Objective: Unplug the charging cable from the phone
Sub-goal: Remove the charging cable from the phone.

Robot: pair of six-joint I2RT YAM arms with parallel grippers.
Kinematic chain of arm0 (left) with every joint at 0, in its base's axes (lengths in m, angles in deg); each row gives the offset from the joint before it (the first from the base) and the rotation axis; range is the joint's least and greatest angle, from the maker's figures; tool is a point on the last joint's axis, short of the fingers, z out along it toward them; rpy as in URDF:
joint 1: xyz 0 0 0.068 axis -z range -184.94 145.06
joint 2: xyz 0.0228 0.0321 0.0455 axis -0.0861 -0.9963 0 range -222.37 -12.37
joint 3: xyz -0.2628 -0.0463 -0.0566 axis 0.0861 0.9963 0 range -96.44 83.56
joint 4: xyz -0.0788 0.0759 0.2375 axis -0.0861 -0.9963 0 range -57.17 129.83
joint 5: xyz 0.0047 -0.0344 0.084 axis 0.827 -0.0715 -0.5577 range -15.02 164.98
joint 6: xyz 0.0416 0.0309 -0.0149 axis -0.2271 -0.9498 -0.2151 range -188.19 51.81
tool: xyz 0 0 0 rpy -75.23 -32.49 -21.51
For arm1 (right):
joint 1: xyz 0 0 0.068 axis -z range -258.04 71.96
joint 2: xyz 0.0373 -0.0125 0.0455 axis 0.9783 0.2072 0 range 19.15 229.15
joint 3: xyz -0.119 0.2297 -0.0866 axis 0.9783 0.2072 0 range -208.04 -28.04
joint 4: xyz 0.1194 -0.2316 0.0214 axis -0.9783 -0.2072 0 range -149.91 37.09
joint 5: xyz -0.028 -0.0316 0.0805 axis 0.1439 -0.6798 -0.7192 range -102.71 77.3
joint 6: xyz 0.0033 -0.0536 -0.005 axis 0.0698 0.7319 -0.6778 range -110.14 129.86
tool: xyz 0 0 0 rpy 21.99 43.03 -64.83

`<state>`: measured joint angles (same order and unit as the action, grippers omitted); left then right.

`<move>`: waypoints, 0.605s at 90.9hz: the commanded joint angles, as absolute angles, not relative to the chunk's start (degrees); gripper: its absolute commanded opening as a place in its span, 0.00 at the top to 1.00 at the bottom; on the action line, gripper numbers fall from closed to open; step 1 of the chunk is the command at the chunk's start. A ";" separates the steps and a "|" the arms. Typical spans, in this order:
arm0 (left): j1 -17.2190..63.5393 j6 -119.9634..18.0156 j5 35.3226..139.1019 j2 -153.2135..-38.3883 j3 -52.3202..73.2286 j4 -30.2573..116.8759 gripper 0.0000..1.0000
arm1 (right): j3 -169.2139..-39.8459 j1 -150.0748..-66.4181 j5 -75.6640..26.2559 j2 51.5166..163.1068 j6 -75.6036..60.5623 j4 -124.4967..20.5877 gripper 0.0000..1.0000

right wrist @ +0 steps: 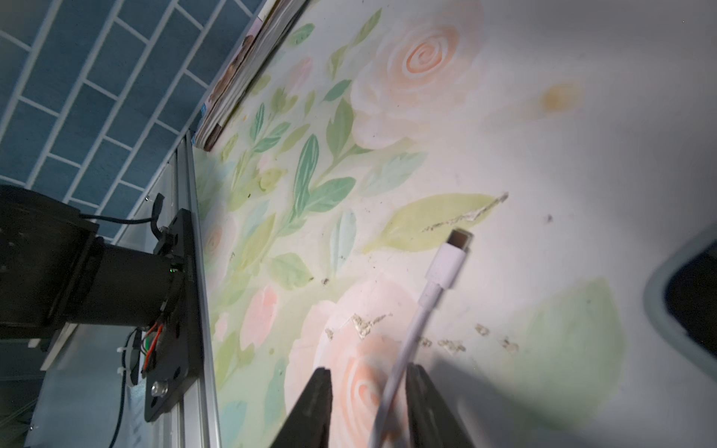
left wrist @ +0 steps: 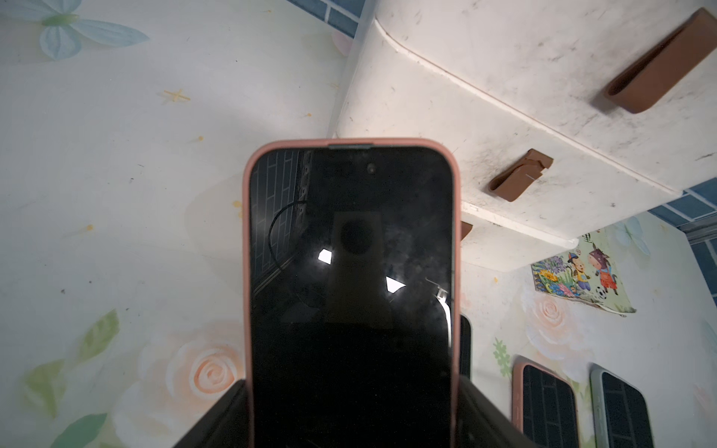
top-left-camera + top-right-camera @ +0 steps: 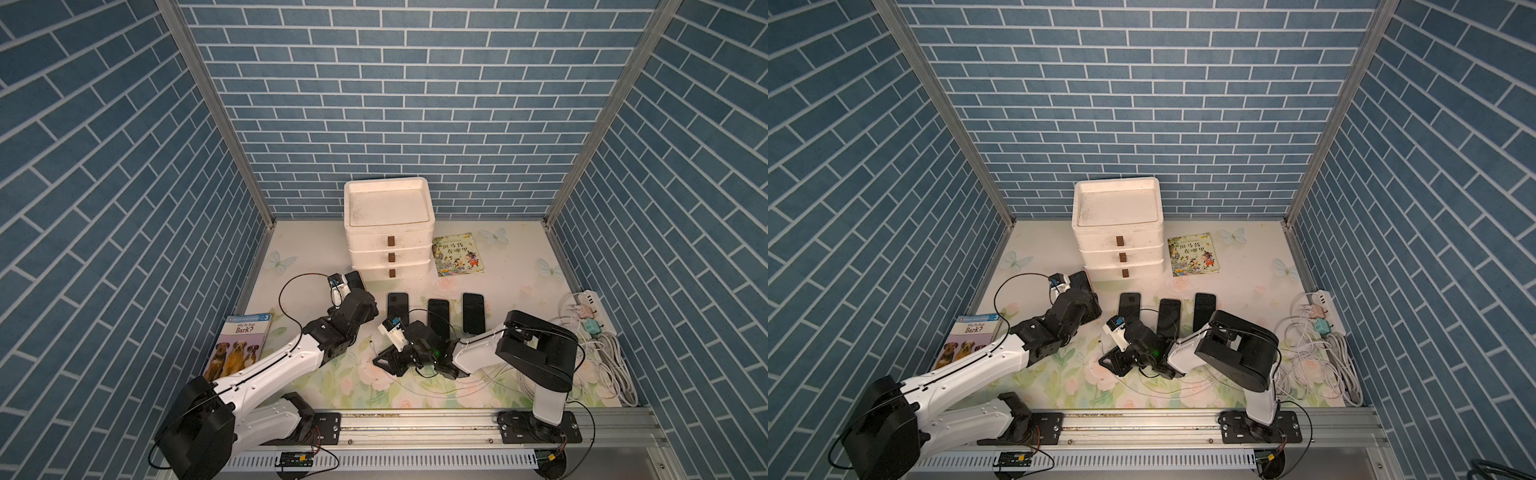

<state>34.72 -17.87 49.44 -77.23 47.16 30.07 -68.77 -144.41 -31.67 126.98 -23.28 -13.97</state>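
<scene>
The cable is already out. Its plug is free, low at the table, and points away from the right jaws, which stand spread with the cable between them. It is best to widen them fully, then lift straight off without snagging it. The left jaws pinch the phone by its sides, tilted, with its screen facing the left wrist camera.

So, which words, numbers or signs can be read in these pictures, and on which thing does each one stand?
"Why Do Dogs Bark?": cover of the dog book.
"3": top corner of the same cover.
"斑马线在哪里": cover of the picture book, as far as it reads.
Small print on the dog book's top strip: too small to read.
No text: the phone in the pink case, the drawer unit.
</scene>
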 commanded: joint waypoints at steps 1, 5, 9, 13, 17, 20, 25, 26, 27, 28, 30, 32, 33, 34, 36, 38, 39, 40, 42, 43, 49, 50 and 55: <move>34.61 -18.78 47.81 -77.60 45.90 29.92 1.00 | -69.08 -144.83 -32.57 128.18 -22.39 -15.94 0.57; 34.57 -18.93 47.82 -77.80 45.86 29.89 1.00 | -68.95 -144.97 -32.69 128.13 -22.30 -15.99 0.56; 34.53 -19.01 47.83 -78.03 45.65 29.61 1.00 | -68.91 -145.08 -32.86 128.13 -22.18 -16.46 0.55; 34.45 -19.29 47.83 -78.37 45.32 29.31 1.00 | -68.91 -145.30 -33.15 128.01 -21.86 -17.02 0.56; 34.31 -19.76 47.87 -78.93 45.06 28.97 1.00 | -68.72 -145.56 -33.52 127.69 -21.49 -17.46 0.56; 34.24 -20.06 47.97 -79.40 44.70 28.64 1.00 | -68.53 -145.74 -33.84 127.36 -21.25 -17.61 0.56; 34.02 -20.61 48.27 -80.53 44.05 28.17 1.00 | -68.34 -146.02 -34.41 126.99 -20.72 -18.03 0.56; 34.01 -20.72 48.35 -80.86 43.90 28.11 1.00 | -68.32 -146.09 -34.59 126.94 -20.64 -18.06 0.56; 33.96 -20.81 48.44 -81.02 43.82 28.04 1.00 | -68.26 -146.17 -34.72 126.88 -20.55 -18.17 0.56; 33.93 -20.95 48.53 -81.33 43.69 27.91 1.00 | -68.23 -146.21 -34.92 126.85 -20.46 -18.18 0.56; 33.74 -21.14 48.77 -81.95 43.47 27.77 1.00 | -68.21 -146.39 -35.33 126.82 -20.28 -18.21 0.56; 33.62 -21.34 49.01 -82.59 43.30 27.65 1.00 | -68.21 -146.46 -35.79 126.75 -20.04 -18.37 0.56; 33.64 -21.39 49.12 -82.90 43.22 27.59 1.00 | -68.25 -146.49 -35.98 126.74 -19.94 -18.37 0.56; 33.64 -21.46 49.17 -83.14 43.13 27.55 1.00 | -68.27 -146.63 -36.16 126.78 -19.85 -18.41 0.56; 33.51 -21.49 49.48 -83.66 43.06 27.68 1.00 | -68.35 -146.78 -36.46 126.80 -19.62 -18.57 0.56; 33.48 -21.62 49.78 -84.22 42.94 27.80 1.00 | -68.44 -146.97 -36.66 126.92 -19.48 -18.68 0.56; 33.47 -21.75 49.90 -84.42 42.94 27.84 1.00 | -68.50 -147.05 -36.81 126.95 -19.40 -18.65 0.56; 33.47 -21.86 50.09 -84.65 42.95 27.90 1.00 | -68.57 -147.13 -36.98 127.02 -19.31 -18.73 0.56; 33.47 -21.94 50.28 -85.11 42.89 27.97 1.00 | -68.67 -147.30 -37.32 127.06 -19.21 -18.72 0.56; 33.47 -21.99 50.37 -85.39 42.83 28.05 1.00 | -68.70 -147.35 -37.49 127.07 -19.13 -18.67 0.56; 33.47 -22.42 50.84 -86.77 42.68 28.25 1.00 | -68.82 -147.68 -38.09 127.08 -18.97 -18.37 0.56; 33.51 -22.54 50.91 -87.01 42.69 28.33 1.00 | -68.82 -147.71 -38.01 126.99 -18.97 -18.37 0.56; 33.54 -23.43 51.41 -88.26 42.54 28.53 1.00 | -68.74 -147.67 -37.04 126.36 -18.80 -18.66 0.56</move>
<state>33.82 -21.17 51.10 -86.76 44.27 27.71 -68.88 -147.08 -36.21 126.93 -21.03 -14.73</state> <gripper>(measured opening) 0.804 0.438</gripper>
